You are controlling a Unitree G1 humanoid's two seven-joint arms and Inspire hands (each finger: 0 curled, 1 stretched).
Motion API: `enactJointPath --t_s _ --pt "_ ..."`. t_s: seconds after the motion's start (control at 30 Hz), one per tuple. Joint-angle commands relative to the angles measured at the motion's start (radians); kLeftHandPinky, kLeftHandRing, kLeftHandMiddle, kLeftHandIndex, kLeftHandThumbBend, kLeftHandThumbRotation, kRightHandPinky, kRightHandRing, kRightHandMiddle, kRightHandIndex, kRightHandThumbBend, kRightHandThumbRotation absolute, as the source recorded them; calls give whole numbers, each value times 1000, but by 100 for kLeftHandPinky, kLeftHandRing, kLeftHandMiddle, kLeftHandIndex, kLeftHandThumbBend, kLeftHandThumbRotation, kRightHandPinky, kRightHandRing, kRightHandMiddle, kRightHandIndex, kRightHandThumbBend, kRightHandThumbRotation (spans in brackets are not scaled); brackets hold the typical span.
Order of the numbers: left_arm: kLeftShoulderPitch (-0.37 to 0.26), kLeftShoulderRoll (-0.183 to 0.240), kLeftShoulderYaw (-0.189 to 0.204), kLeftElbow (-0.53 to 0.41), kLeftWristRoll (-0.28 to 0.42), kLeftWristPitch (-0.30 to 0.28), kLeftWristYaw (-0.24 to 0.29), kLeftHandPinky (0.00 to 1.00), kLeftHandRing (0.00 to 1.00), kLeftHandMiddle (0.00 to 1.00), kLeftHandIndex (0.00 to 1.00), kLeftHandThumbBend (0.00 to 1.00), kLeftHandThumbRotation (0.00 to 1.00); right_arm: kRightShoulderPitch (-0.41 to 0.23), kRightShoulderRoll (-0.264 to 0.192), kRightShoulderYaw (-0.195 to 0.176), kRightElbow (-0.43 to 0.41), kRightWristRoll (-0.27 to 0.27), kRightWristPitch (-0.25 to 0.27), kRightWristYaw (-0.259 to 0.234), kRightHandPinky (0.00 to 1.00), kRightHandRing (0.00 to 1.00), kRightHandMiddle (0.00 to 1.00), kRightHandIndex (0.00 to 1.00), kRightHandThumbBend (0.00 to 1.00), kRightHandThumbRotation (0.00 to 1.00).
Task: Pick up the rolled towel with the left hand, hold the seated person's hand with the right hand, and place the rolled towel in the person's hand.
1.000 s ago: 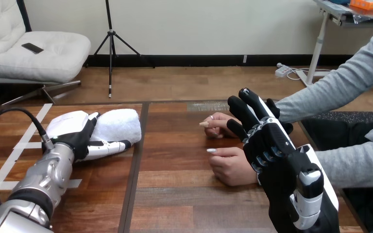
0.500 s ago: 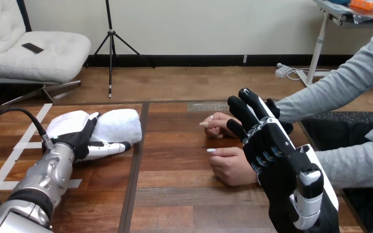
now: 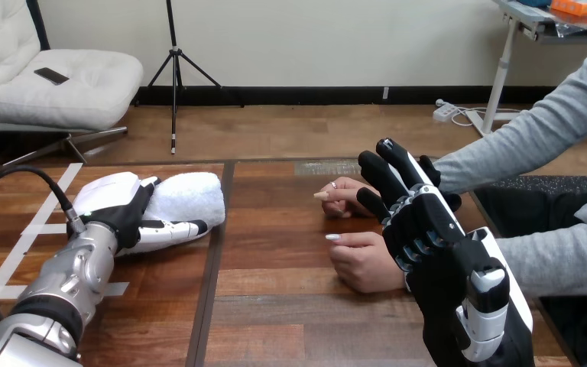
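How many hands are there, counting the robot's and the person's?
4. The robot's left hand grips the towel at the left of the table. Its right hand is raised, open, at the right. The person's farther hand and the person's nearer hand are beside it.

On the tabletop, the rolled towel lies at the far left. The left robot hand sits at the towel's left end, with its thumb along the towel's near side. Tape strips lie on the tabletop left of that hand. Well apart to the right, the person's far hand and the person's near hand rest on the tabletop, one behind the other. The right robot hand stands raised just right of them, fingers straight and pointing far-left; whether it touches them cannot be told.
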Motion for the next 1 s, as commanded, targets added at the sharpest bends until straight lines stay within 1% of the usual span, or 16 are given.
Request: enactJointPath --t_s 0.0,0.13,0.4,0.73,0.97 --pt "0 -7 2 -42 -14 -20 -7 95 93 93 92 82 78 -43 16 -4 -30 0 -29 -9 100 100 95 97 92 100" --pt "12 -2 11 -59 -24 -32 -5 95 94 93 92 81 78 -44 15 -5 -31 0 -28 -8 100 100 95 97 91 100" --pt "36 9 10 -93 -30 -43 -5 95 94 94 93 81 81 -47 13 -6 -29 6 -25 -6 100 100 95 97 90 100" --pt "82 27 20 -153 -51 -62 1 95 94 94 92 80 82 -53 18 -6 -25 1 -26 -11 100 100 95 96 87 100" --pt "128 45 36 -220 -69 -75 -12 96 94 95 93 79 83 -64 17 -6 -23 -7 -22 -14 100 100 95 96 86 100"
